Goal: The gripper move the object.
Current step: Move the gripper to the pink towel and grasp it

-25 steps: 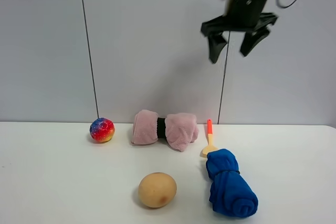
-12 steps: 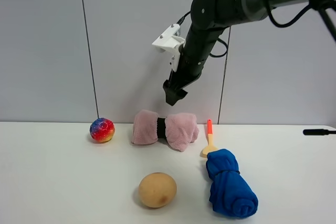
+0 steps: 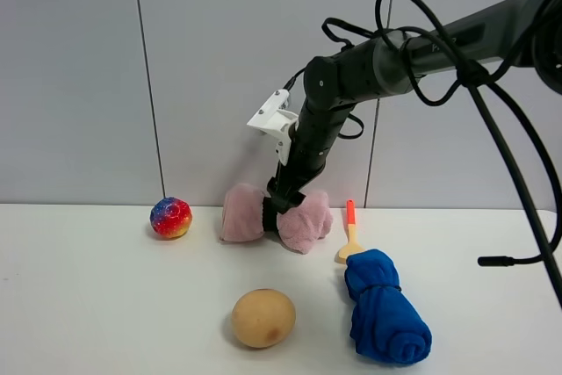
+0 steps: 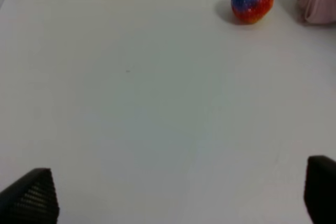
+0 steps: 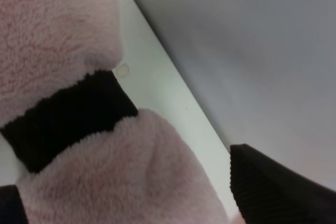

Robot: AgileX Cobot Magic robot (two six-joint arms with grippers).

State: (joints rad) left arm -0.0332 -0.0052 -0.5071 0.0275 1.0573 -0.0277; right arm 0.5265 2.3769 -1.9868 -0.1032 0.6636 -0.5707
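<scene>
The pink fluffy towel (image 3: 244, 213), cinched by a dark band (image 3: 270, 214), lies at the back of the white table (image 3: 105, 305) by the wall. My right gripper (image 3: 278, 203) has come down onto it at the band. In the right wrist view the towel (image 5: 58, 35) and its band (image 5: 68, 115) fill the left part of the frame. The right gripper (image 5: 142, 200) is open, with one black finger (image 5: 273, 187) on each side of one lobe. My left gripper (image 4: 176, 198) is open and empty over bare table. The towel's edge (image 4: 317, 1) shows far from it.
A red, blue and yellow ball (image 3: 170, 218) lies left of the towel and shows in the left wrist view (image 4: 252, 0). A tan egg-shaped object (image 3: 262, 317) lies in front. A blue rolled cloth (image 3: 385, 318) and an orange-handled spoon (image 3: 350, 230) lie to the right.
My right arm has come down from high near the wall to the pink towel. The towel and the other objects have not moved.
</scene>
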